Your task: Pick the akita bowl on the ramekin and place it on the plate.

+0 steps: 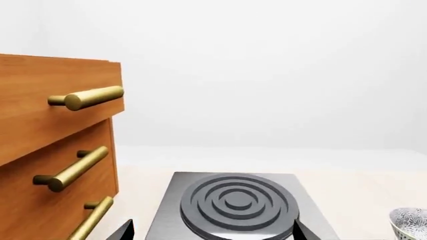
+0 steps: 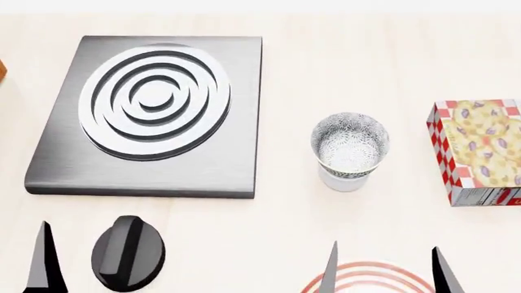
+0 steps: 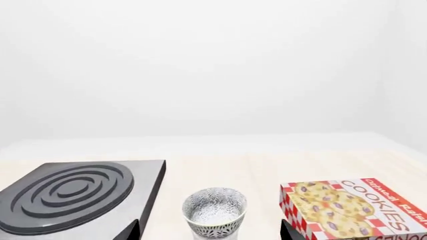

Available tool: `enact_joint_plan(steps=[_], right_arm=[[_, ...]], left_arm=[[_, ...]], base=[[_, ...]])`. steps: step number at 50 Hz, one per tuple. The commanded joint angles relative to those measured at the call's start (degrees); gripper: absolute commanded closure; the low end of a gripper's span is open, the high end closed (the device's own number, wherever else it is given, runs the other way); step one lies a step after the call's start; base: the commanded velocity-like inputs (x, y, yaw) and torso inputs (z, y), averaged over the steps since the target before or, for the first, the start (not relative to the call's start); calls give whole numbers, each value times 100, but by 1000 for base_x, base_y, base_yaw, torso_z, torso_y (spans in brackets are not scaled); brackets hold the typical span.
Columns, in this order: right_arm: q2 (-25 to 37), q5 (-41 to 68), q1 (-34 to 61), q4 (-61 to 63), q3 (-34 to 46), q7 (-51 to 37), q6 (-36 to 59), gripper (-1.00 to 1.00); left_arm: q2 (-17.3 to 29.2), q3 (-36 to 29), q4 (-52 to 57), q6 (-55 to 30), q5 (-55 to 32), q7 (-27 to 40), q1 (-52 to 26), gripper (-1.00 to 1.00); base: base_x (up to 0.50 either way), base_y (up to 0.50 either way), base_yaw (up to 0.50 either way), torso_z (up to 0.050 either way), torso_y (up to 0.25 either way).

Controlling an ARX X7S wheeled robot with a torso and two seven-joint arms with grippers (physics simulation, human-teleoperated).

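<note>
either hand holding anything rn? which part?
Nothing held. Both hands, left and right, are open and empty. The bowl sits untouched on the ramekin, ahead of the right hand.

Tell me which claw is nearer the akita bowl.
Right. The right claw hangs open just in front of the akita bowl; the left claw sits further off, in front of the stove plate.
</note>
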State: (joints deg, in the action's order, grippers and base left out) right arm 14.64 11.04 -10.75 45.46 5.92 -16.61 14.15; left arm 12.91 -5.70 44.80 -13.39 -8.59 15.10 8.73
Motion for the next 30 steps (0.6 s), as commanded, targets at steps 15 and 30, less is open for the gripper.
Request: enact_joint_plan(steps=[15,30], right_arm=[[708,1378,1335,292,-673,196,1166,-100],[2534,3200,4106,-301,-357,1116,4013,-100]], left_arm=[[65,-423,-493,142,241,78,-22,-100],[164,-412,-411,15,151,187,-51,-100]], base=[[0,0,0,0,0],[0,0,0,0,0]])
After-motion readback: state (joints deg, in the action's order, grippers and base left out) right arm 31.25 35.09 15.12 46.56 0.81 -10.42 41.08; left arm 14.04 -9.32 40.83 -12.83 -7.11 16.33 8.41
